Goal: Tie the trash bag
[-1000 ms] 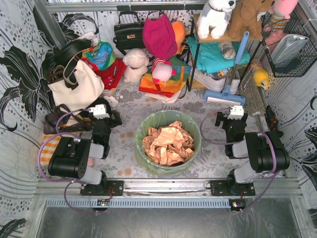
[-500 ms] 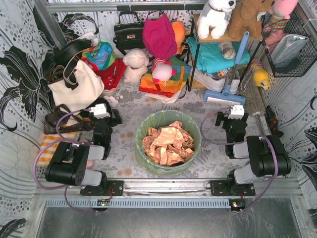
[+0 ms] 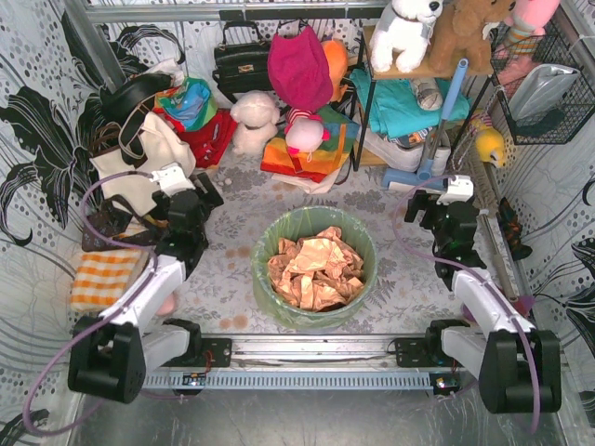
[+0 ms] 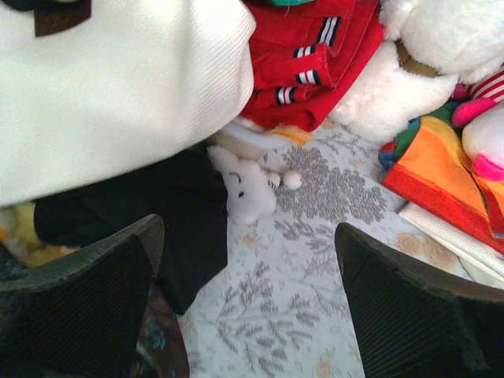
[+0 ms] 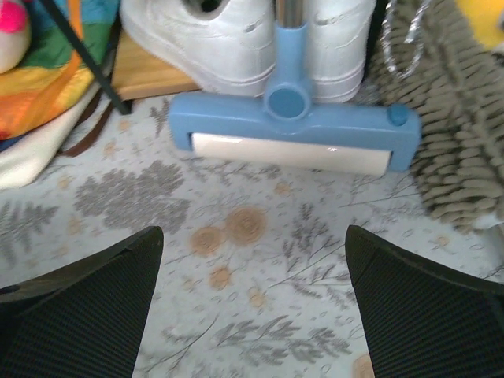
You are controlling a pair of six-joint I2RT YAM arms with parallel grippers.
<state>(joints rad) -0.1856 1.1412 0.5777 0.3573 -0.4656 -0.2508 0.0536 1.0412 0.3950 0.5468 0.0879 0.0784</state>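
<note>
The left pincer [image 3: 197,197] hangs over the grey floral-patterned cloth worktop [image 3: 232,279], well apart from the job. Its wrist view shows both fingers spread wide with nothing between them. It faces a cream canvas tote bag [image 4: 110,87], a folded red garment [image 4: 315,55] and a small white plush toy [image 4: 248,189], none of which belong to the task.

In the middle, between the two arms, stands the thin translucent lime-green plastic trash bag [image 3: 358,243]. Its round mouth gapes fully open, with the edge apparently turned outward over a round rim. Crumpled tan-brown paper [image 3: 316,269] fills it in plain sight. No handle strip is lifted or gathered, and there is no twist or knot.

The right pincer [image 3: 437,209] is likewise released and empty. It sits beside the bag without touching it and faces a blue plastic roller head [image 5: 291,130] and white sneakers [image 5: 228,39].

By my reading the tying has not begun. All of it is left: reaching the bag's edge on each side, drawing the strips up over the paper, crossing them and pulling a knot tight.
</note>
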